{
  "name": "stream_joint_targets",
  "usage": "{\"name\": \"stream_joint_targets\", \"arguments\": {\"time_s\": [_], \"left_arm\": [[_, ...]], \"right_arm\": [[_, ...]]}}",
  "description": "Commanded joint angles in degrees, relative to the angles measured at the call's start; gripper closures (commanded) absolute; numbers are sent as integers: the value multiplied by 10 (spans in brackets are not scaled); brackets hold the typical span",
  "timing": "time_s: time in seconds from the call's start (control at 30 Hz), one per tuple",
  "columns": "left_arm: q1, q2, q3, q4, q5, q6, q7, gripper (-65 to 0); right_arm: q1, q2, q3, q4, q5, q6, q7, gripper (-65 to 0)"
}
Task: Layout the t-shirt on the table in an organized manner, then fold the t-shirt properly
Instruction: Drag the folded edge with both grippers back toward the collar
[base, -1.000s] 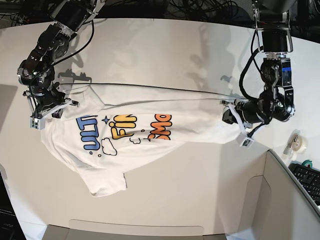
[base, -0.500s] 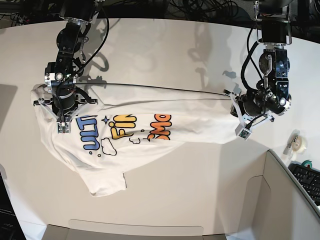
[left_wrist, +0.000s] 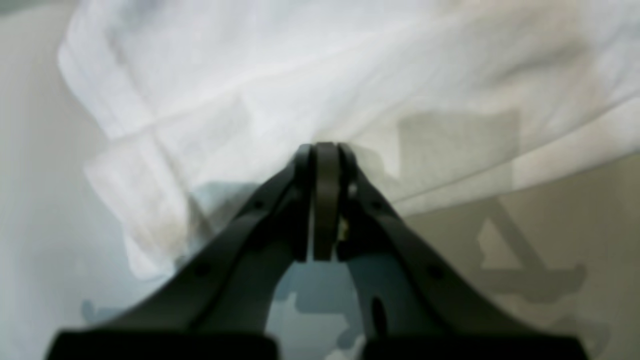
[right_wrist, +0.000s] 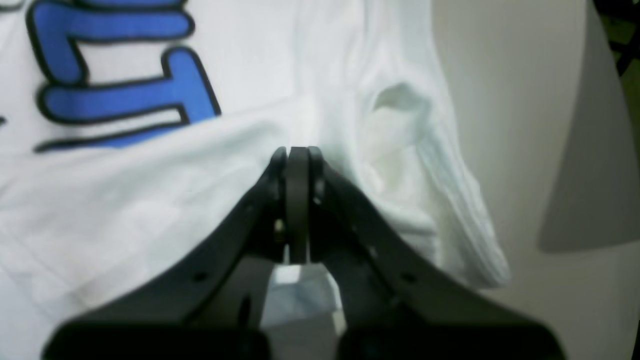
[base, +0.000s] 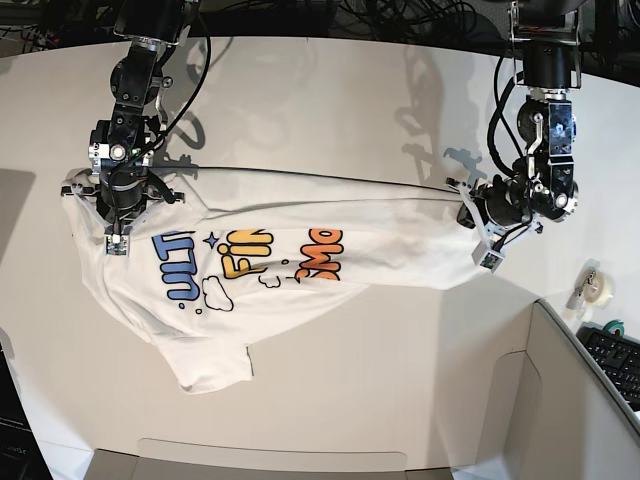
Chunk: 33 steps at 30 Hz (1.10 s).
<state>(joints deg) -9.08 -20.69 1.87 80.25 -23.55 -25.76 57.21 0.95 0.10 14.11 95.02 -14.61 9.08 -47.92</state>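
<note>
White surface (base: 330, 110), curved at its far edge, spanning nearly the whole base view. Stretched across its middle, the t-shirt (base: 270, 290), print side up with blue, yellow and orange lettering, pulled taut along its upper edge between the two arms; one short sleeve trailing toward the near side. On that view's left, right claw (base: 113, 215) pinched tight on a bunched fold of the t-shirt (right_wrist: 150, 200) just beside the blue letters. On the view's right, left claw (base: 468, 215) clamped narrow on the opposite end of the t-shirt (left_wrist: 320, 75), cloth gathered into wrinkles at the tips. Well apart, near the right edge, a roll of tape (base: 597, 286) and a keyboard corner (base: 618, 360).
</note>
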Motion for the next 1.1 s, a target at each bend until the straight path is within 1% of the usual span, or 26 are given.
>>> {"name": "stream_joint_targets", "arguments": {"time_s": [0.0,0.07,0.13,0.3,0.33,0.47,0.53,0.63,0.9,1.0,1.07], "left_arm": [[-7,-5,-2,-6,3,0,-2,0],[-5,-6,-2,-17,3,0,-8,0],[-4,-6,-2,-19,3,0,-9,0],[8,-7,-2,-18,3,0,-9,0],[11,-9,-2,-18,3,0,-9,0],[18,-16,-2,-17,3,0,-9,0],[33,-17,-2,-10,3,0,-9,0],[54,-17,-3,21,3,0,-6,0],[160,-17,-7,152,3,0,-2,0],[193,-17,-9,182,3,0,-2,0],[221,-17,-28,205,3,0,-2,0]], "right_arm": [[10,5,-1,4,-2,-12,12,0],[9,6,1,-7,-2,-21,13,0],[8,18,-1,-18,-2,-24,13,0],[8,23,0,-49,-2,-24,13,0],[8,28,-1,-56,-2,-24,14,0],[-6,35,-3,-78,-2,-24,44,0],[-14,35,-3,-78,-2,-24,47,0],[-30,35,-3,-75,-2,-24,49,0],[-97,35,-4,-5,-2,-22,48,0],[-128,43,-4,23,-2,-22,47,0],[-151,47,-4,43,-2,-22,47,0]]}}
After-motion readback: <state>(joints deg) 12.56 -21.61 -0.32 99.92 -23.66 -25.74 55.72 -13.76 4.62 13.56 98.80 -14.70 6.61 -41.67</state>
